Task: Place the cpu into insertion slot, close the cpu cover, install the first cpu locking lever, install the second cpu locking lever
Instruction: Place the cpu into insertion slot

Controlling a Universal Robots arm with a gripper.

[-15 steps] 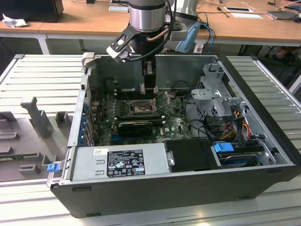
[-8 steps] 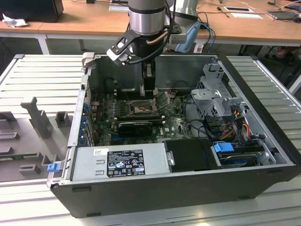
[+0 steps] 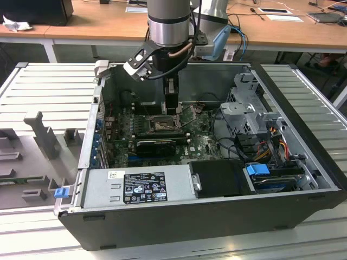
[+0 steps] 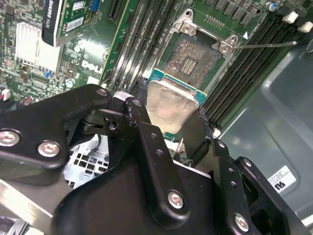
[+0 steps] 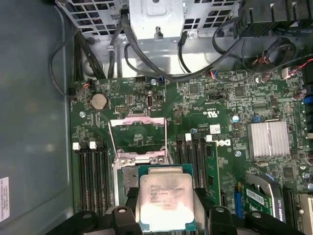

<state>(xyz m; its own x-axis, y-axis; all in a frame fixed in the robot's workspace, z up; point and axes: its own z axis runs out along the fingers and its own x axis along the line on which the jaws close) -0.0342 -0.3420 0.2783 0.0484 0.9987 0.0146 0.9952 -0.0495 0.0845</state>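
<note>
My gripper (image 4: 172,115) is shut on the cpu (image 4: 171,104), a pale silver square chip held flat by its two sides between the black fingers (image 4: 141,105). In both wrist views the cpu (image 5: 165,199) hangs just above the green motherboard, beside the insertion slot (image 4: 191,58), whose brownish-gold contact field lies bare. The chip overlaps one edge of the insertion slot (image 5: 125,177). The cpu cover (image 5: 139,120) stands swung open past the slot, with the thin locking levers (image 5: 112,141) released alongside. In the exterior view the gripper (image 3: 172,107) reaches down into the open case over the slot (image 3: 160,125).
Long black memory slots (image 4: 139,41) flank the socket on both sides. A silver heat sink (image 5: 268,138), a black card (image 3: 156,145), the power supply (image 3: 138,184), a drive cage (image 3: 246,108) and loose cables (image 5: 146,58) crowd the case (image 3: 303,124).
</note>
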